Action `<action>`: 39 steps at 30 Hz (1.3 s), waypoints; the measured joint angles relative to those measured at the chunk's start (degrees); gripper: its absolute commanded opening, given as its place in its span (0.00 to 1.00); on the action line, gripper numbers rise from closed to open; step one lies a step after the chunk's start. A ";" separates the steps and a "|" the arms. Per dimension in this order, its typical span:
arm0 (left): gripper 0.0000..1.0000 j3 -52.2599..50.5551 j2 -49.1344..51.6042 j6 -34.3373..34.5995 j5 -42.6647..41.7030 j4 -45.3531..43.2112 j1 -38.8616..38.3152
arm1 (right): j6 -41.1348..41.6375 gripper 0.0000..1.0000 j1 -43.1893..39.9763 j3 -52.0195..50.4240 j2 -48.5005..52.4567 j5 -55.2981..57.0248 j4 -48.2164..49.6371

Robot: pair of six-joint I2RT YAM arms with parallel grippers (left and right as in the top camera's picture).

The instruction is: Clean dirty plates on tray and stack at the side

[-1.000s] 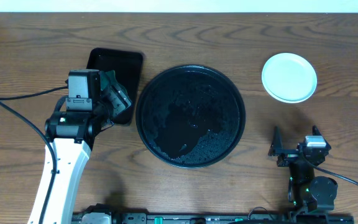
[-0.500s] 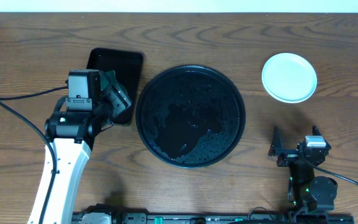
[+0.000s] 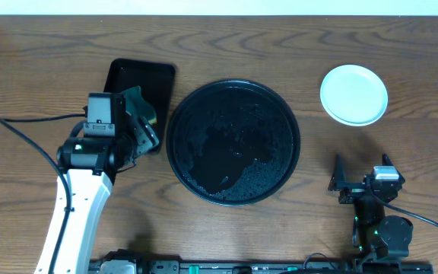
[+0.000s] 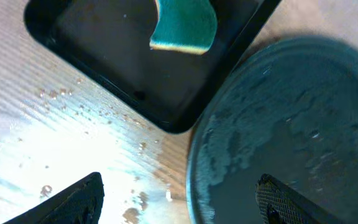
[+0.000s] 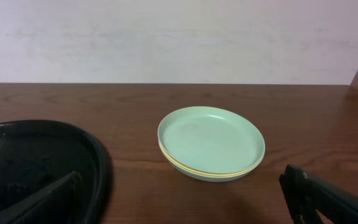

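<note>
Left tool [image 4: 179, 210] stands apart, empty, over the wet surface [image 4: 23, 118] between the small tray [image 4: 104, 68] (sponge [image 4: 185, 25] inside) and the tray [image 4: 291, 112]. Right tool [image 5: 182, 205], also apart, faces the plates [image 5: 211, 140], stacked on the surface beside the tray.

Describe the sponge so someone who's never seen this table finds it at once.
Start at the big round black tray in the middle of the table; to its left in the overhead view sits a smaller rectangular black tray. The sponge lies inside that small one. It is teal with a wavy edge and a pale yellow layer, unlike the round plates stacked across the table.
</note>
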State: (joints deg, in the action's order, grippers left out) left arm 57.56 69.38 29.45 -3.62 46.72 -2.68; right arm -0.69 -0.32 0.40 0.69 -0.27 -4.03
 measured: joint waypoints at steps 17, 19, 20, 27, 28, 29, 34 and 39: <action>0.79 -29.40 -23.71 -16.61 0.37 -29.51 0.00 | 0.00 0.99 0.00 0.00 0.00 0.02 0.00; 0.79 -31.87 -27.43 -17.22 0.48 -30.58 0.00 | 0.00 0.99 0.00 0.00 0.00 0.02 0.00; 0.79 -32.68 -29.20 -17.35 0.57 -30.67 0.00 | 0.00 0.99 0.00 0.00 0.00 0.00 0.00; 0.79 -36.41 -38.40 -19.50 0.59 -30.77 0.00 | 0.00 0.99 0.00 0.00 0.00 0.02 0.00; 0.79 -36.79 -39.60 -19.93 0.59 -30.73 0.00 | 0.00 0.99 0.00 0.00 0.00 0.02 0.00; 0.79 -37.13 -40.74 -20.33 0.59 -30.75 0.00 | 0.00 0.99 0.00 0.00 0.00 0.02 0.00; 0.79 -39.63 -47.19 -20.81 0.59 -31.21 0.00 | 0.00 0.99 0.00 0.00 0.00 0.02 0.00; 0.79 -42.75 -53.81 -20.94 0.59 -31.67 0.00 | 0.00 0.99 0.00 0.00 0.00 0.00 0.00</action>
State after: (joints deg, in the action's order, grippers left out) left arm 14.81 15.57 8.51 -3.03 15.05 -2.68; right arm -0.69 -0.32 0.40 0.69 -0.27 -4.03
